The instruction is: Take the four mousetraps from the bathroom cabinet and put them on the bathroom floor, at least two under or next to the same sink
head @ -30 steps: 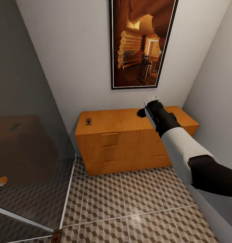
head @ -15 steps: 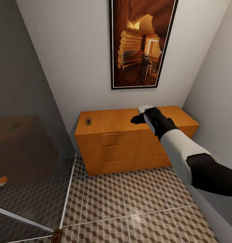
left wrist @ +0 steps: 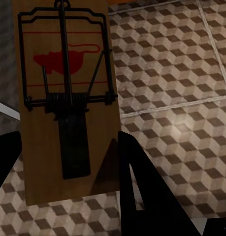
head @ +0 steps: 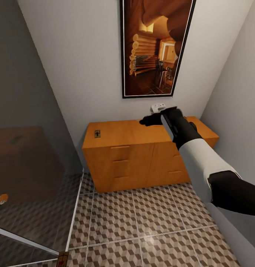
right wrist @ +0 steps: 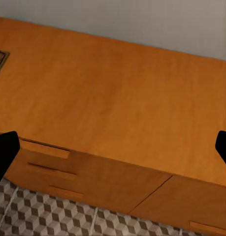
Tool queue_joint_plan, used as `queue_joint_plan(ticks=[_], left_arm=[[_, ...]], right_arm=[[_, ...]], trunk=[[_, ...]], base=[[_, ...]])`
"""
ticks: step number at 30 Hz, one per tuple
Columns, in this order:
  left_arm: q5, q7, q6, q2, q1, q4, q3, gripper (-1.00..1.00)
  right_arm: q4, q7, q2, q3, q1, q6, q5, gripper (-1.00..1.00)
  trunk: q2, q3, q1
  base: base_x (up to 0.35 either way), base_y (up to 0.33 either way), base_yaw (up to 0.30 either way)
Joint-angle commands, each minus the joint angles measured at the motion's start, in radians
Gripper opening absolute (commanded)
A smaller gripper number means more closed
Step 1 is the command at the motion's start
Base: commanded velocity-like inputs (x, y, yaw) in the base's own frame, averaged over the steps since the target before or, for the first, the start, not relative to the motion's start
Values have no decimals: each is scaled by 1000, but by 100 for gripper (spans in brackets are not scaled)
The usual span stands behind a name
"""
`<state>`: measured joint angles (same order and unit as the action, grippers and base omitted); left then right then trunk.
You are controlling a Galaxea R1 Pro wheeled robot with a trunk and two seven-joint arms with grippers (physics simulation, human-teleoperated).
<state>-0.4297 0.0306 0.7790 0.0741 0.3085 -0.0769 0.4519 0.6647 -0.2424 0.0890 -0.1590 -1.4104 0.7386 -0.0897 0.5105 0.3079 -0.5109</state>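
From the head we are looking down and forward at the cabinet (head: pixel 142 148), the wall behind it and the floor (head: pixel 149 222). At the right wrist we are hovering near over the same cabinet (right wrist: pixel 117 108) top, facing its front edge. At the left wrist we are looking down at the floor (left wrist: pixel 181 73), very near a mousetrap (left wrist: pixel 68 98).
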Motion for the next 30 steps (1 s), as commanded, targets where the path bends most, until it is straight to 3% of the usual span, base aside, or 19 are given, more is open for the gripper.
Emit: queue_joint_plan(ticks=[1,8,12,20,30], left_arm=[[-9,3,5,0,1,-3,8,-100],[-9,3,5,0,1,-3,8,-100],[-9,3,5,0,1,-4,8,-100],[-9,3,5,0,1,-3,8,-100],[-9,3,5,0,1,-3,8,-100]], right_arm=[[18,-10,-1,0,-1,20,-10,100],[48,-16,0,1,-3,46,-5,100],[55,-17,-1,2,-18,50,18,100],[58,-13,-16,3,-59,54,132,100],[54,-5,-19,-3,-62,53,151,100]], trunk=[[1,2,0],[1,2,0],[1,2,0],[1,2,0],[1,2,0]], base=[[0,0,0],[0,0,0],[0,0,0],[0,0,0],[0,0,0]])
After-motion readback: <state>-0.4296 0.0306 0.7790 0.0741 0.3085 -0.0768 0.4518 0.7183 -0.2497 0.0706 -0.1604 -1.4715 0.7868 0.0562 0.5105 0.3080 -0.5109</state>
